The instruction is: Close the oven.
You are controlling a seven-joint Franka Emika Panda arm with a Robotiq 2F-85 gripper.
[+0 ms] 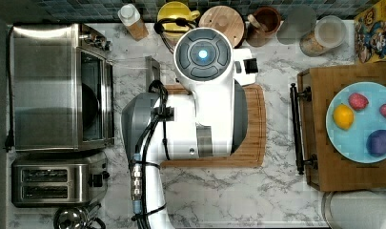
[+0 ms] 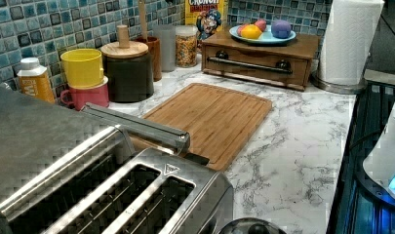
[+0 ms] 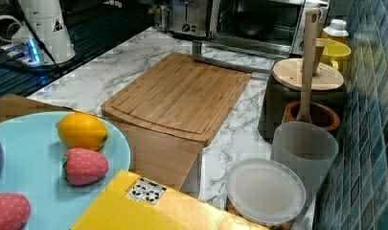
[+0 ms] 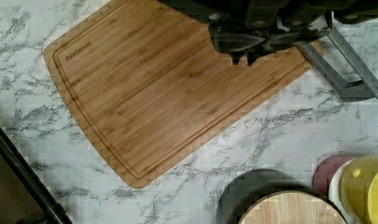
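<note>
A: Dark claw (image 4: 242, 58) is hanging over the bamboo board (image 4: 168, 88), tips nearly meeting, gripping nothing.

B: Any writing showing?

A: A faint stamp is sitting in the board's corner, unreadable; the cereal box (image 2: 206, 14) is reading "CRUNCH".

B: The oven (image 1: 62, 88)?

A: Steel, sitting at the top view's left, door (image 3: 225, 55) lying open toward the board.

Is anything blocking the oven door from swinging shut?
Nothing visible does. The oven door hangs open over the counter, its handle beside the cutting board, and the opening looks clear apart from a dark pan inside.
</note>
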